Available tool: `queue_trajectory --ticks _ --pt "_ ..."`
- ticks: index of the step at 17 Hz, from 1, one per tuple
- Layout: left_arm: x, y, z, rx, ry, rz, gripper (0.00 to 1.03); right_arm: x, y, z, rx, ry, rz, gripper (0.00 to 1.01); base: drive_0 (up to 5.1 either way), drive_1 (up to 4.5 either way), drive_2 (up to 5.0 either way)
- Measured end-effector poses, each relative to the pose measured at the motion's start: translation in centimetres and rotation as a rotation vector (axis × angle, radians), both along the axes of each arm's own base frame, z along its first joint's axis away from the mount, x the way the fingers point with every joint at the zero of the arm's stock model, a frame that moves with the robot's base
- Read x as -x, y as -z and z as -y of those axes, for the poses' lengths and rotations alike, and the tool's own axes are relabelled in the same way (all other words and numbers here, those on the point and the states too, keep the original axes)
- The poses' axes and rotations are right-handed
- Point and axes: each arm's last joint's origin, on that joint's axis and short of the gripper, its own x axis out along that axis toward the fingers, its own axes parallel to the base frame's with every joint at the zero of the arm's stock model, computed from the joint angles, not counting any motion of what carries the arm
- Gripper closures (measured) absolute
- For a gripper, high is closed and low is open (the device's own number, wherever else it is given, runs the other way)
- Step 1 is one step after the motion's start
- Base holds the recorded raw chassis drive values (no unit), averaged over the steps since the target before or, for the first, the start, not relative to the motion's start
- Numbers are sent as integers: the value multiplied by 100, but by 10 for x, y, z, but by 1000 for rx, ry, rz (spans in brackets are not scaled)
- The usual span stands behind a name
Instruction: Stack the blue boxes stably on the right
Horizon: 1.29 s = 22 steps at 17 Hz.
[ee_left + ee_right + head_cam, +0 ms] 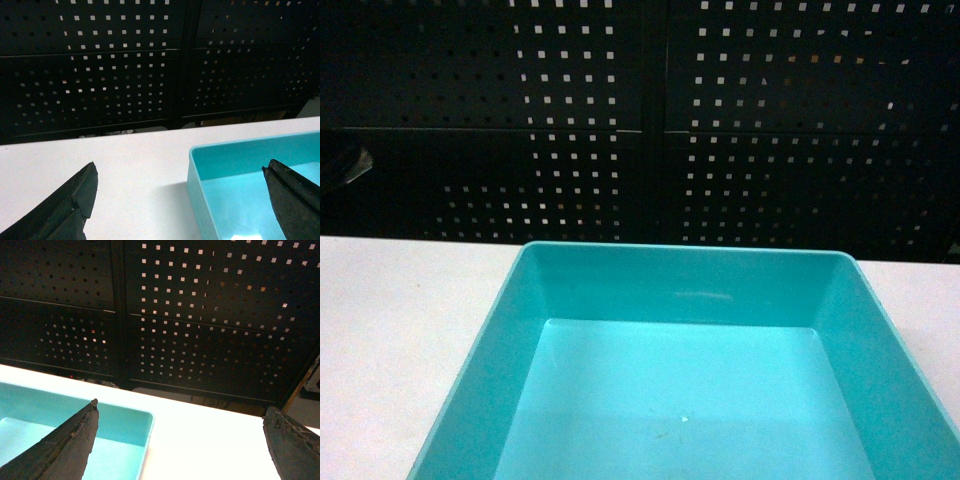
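The turquoise tub (680, 300) looks like smooth plastic with a light gloss on its floor. The table (400, 320) has a plain white matt surface. The perforated panel (640, 120) behind seems dark matt metal. The end effector fingers (75, 440) are black, rough and worn.

1 turquoise tub (690, 300) on 1 white table (400, 320); 2 grippers, left (180, 200) & right (182, 440); 2 perforated black panels (770, 120)
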Motion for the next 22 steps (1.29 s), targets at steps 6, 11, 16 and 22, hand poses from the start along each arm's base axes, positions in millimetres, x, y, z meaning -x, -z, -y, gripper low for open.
queue_trajectory --ticks 6,11,16,22 --pt "-72 0 38 -48 45 -269 5 -79 5 -31 106 -48 -212 3 0 0 0" --pt "-72 65 56 -106 6 -448 5 -79 72 -32 159 -30 -410 3 0 0 0" --pt "-67 99 50 -106 -15 -522 5 -74 106 -20 180 1 -499 3 0 0 0" --pt "-62 119 54 -102 -40 -579 5 -66 132 -22 192 9 -563 13 0 0 0"
